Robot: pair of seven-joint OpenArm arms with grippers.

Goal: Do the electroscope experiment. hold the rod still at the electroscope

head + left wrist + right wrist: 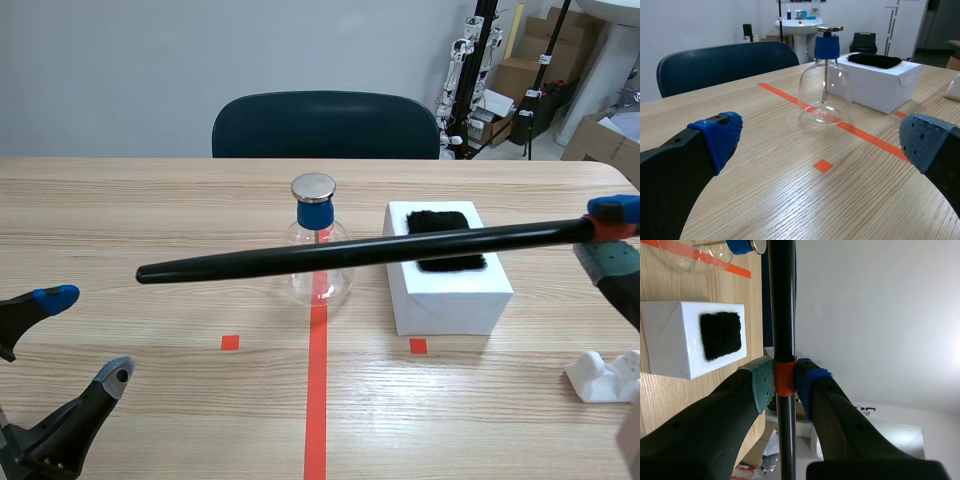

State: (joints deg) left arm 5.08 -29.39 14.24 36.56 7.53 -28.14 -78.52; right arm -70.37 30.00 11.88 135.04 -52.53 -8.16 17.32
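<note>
Nearest the camera, the left gripper [85, 336] sits at the lower left of the scene view, low over the wood, with its fingers spread wide and nothing between them. Around it the table [150, 200] offers broad bare wood across the left half of the frame. The table's far edge runs straight across the upper part, and a dark chair [325, 125] is tucked in behind it.

A long black rod [350, 254] spans the middle of the frame, raised off the table and sloping slightly down to a free tip at the left. Its banded end at the right edge is pinched tight between the pads of the right gripper [608, 232].

Right of centre a white box [450, 295] stands just beside the electroscope [314, 210], a clear flask with a blue cap and a metal disc, which stands on the orange-red tape line [316, 400]. The rod crosses in front of the flask below the cap. In the right wrist view it passes just beside the disc, well ahead of the fingers; whether they touch cannot be told.

A black fur patch [440, 220] lies on the box top. A small white plastic piece [600, 375] rests at the lower right.
</note>
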